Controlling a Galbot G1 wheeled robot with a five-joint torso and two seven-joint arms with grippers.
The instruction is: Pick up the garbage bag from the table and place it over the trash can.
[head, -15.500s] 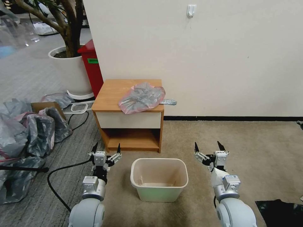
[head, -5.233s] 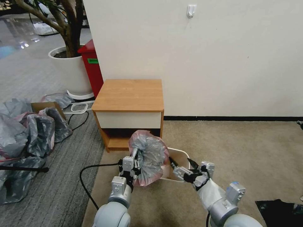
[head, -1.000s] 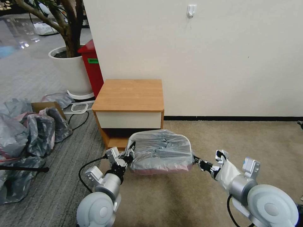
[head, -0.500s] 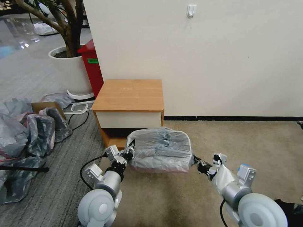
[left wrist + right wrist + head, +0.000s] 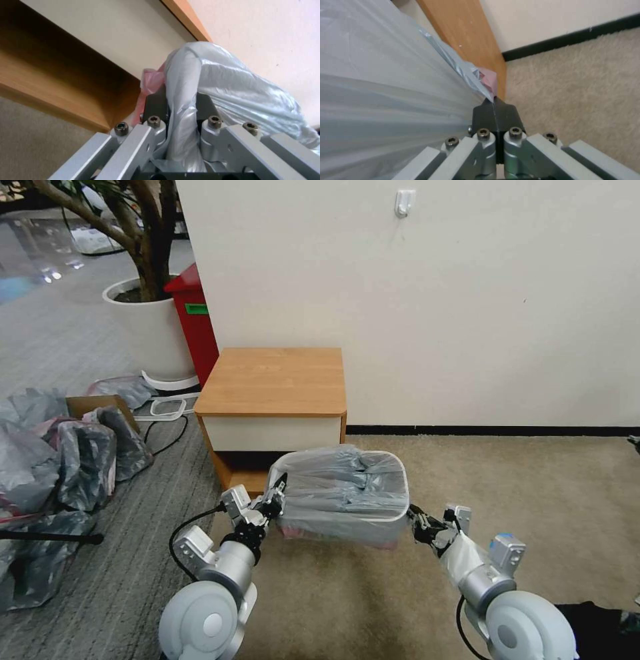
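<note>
Bag (image 5: 337, 493) pulled lower since a moment ago, can (image 5: 373, 521) rim now showing at 5 o'clock; left gripper (image 5: 275, 499) and right gripper (image 5: 415, 521) both clamped on its edges — nearly seated.

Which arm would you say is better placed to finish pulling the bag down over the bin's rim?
Neither alone: left gripper and right gripper pinch opposite ends of the garbage bag stretched over the trash can.

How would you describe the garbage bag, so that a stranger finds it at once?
Look before the table by the wall. The garbage bag is stretched over the trash can between the left gripper and right gripper. Unlike the heaped grey bags, it is pulled taut.
</note>
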